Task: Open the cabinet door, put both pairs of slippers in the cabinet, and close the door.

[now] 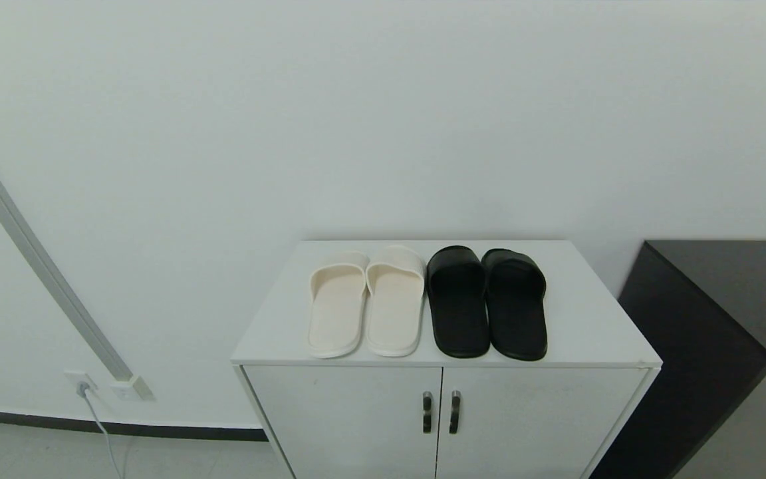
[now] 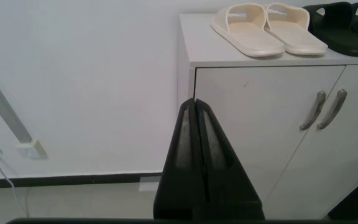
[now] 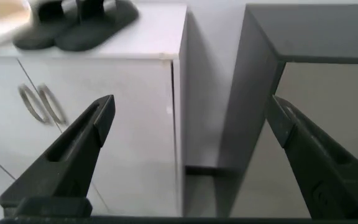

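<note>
Soft, even indoor light falls across the plain white wall (image 1: 383,120) and the flat top of the low white two-door cabinet (image 1: 589,319). The pair of matte black slide slippers (image 1: 456,306) and the pair of cream ribbed slide slippers (image 1: 336,313) cast only thin, faint shadows at their soles. The tall dark grey cabinet (image 1: 689,346) is dim along its side face. Near the head view's left edge, the grey wall conduit (image 1: 42,267) runs in a straight diagonal.

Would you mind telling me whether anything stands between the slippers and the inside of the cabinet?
Yes: the left door and the right door are both shut. The white slippers and the black slippers lie on the cabinet top, so a door must be opened first.
</note>
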